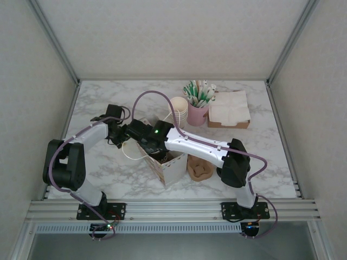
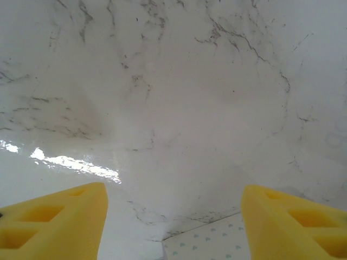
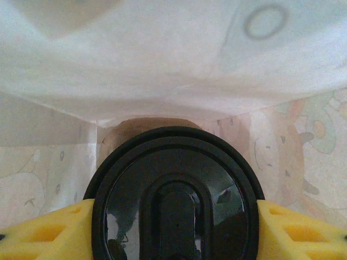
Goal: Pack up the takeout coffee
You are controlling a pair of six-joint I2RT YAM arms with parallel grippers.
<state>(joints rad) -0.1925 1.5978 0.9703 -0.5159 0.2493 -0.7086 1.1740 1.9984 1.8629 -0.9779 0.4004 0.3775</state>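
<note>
Soft, even white light is filling every view.
Glare is streaking the glossy white marble tabletop (image 2: pixel 179 97) in the left wrist view, its veins blurring. Pale reflections are shining on the round black plastic lid (image 3: pixel 174 195), while the thin white paper bag wall (image 3: pixel 162 65) behind is glowing, out of focus.

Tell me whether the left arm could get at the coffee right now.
Probably not: the coffee sits inside the bag, held by the right gripper, and the left gripper is outside, over the table.
</note>
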